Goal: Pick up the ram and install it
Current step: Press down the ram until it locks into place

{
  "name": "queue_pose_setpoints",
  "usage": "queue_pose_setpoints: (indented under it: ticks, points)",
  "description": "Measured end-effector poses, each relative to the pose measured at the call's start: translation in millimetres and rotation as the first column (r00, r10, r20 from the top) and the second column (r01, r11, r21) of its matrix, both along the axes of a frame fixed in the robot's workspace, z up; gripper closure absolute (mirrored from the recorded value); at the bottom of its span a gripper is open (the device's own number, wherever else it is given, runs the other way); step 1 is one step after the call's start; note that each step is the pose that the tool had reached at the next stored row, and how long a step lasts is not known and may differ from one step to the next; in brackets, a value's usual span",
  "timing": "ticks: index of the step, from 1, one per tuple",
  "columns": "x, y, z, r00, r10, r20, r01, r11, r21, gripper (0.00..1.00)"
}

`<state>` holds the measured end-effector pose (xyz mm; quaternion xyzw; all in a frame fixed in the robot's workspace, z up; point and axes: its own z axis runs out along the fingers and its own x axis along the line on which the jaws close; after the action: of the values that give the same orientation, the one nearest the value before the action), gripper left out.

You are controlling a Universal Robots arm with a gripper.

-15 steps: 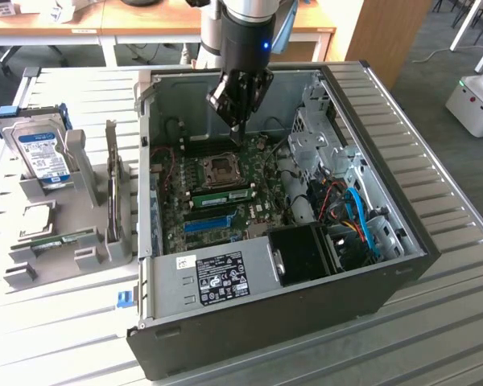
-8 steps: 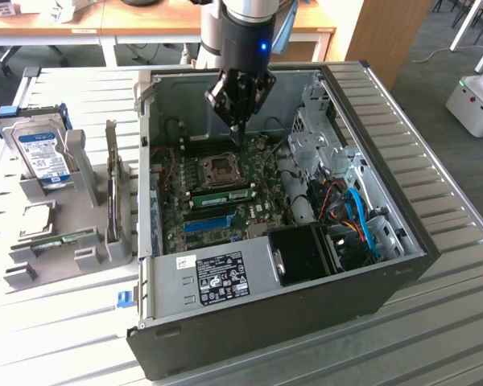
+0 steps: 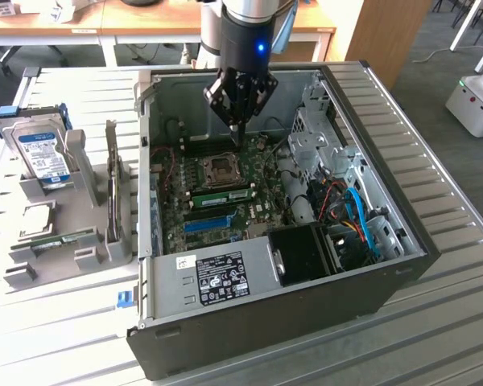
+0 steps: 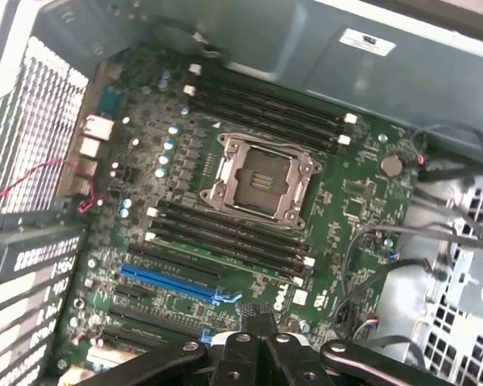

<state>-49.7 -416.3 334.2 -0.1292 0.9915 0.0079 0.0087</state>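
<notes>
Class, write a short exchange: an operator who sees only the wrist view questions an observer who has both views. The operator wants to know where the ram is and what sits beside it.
Operator: I see the board and its socket. Where is the ram?
Observer: A green stick, seemingly the ram, lies in a grey rack outside the case, on the exterior view's left.
Operator: Is anything else on that rack?
Observer: A hard drive stands at its far end.
</notes>
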Motion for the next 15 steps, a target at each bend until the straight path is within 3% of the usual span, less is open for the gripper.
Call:
queue_pose_setpoints:
  ticks: [7,15]
  points:
    - [0.0,0.0,-0.5,0.9944,-0.105,0.0000,0.105,0.9944,0.0000,0.89]
    - [-0.1,0.0,-1.1,0.9748,-0.223,0.0000,0.223,0.9748,0.0000,0.89]
